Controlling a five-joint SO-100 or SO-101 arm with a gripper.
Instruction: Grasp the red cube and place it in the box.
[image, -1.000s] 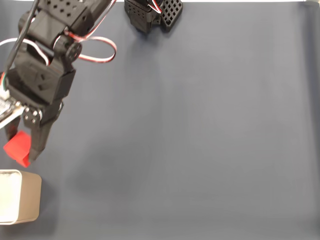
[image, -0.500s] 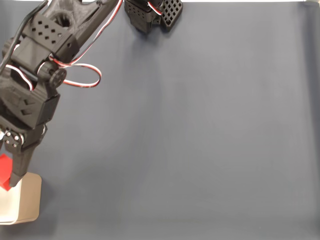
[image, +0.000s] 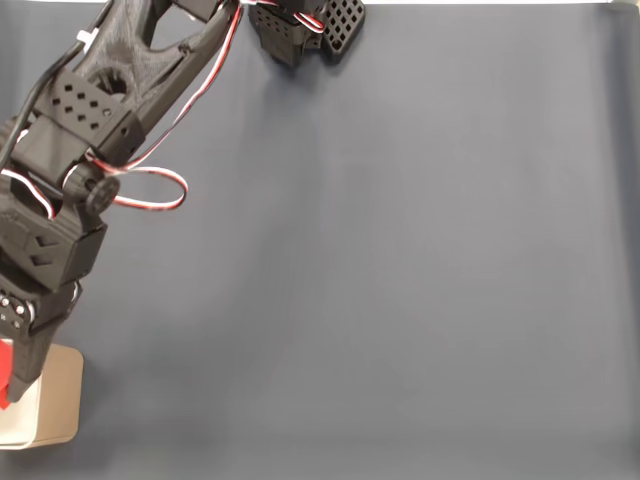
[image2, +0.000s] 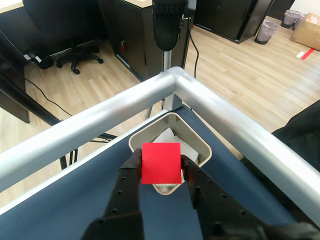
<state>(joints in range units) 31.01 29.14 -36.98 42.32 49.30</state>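
Wrist view: my gripper (image2: 161, 165) is clamped on the red cube (image2: 161, 163), held over the near rim of the box (image2: 202, 145). Carry step. Next, I judge: centre over the white interior, then part the fingers.

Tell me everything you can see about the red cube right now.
The red cube is small, bright red and matte, with plain faces and sharp edges. In the wrist view it sits clamped between the two black fingers of the claw, one finger pressed on each side, with a flat face toward the camera. It hangs in front of the open white-lined box, near the table's corner. In the fixed view a sliver of it shows at the left edge, over the box's opening.
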